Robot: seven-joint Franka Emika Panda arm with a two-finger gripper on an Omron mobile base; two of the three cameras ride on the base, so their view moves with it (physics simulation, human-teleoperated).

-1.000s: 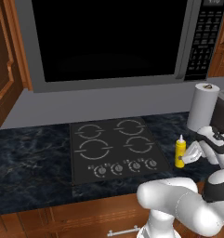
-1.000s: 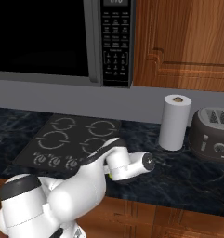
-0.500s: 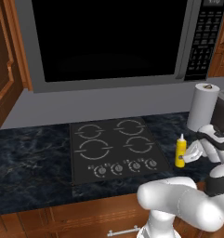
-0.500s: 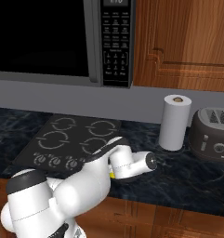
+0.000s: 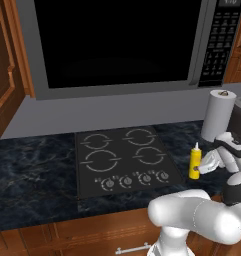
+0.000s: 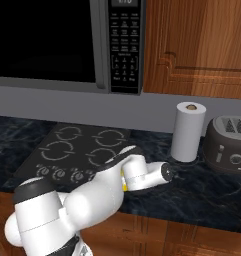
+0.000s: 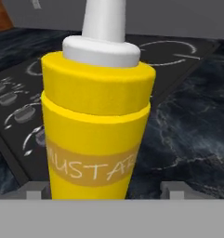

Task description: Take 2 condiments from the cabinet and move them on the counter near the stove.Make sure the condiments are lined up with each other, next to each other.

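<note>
From left to right I see the stove (image 5: 127, 159), then the yellow squeeze bottle (image 5: 194, 161) upright on the counter (image 5: 32, 170) just beside the stove's right edge. My gripper (image 7: 105, 189) straddles the bottle (image 7: 95, 121), but I cannot tell whether the jaws pinch it. The paper towel roll (image 5: 217, 115) stands behind.

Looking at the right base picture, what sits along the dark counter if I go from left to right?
Stove → robot's tool, by a yellow squeeze bottle mostly hidden behind the arm → paper towel roll → toaster.
</note>
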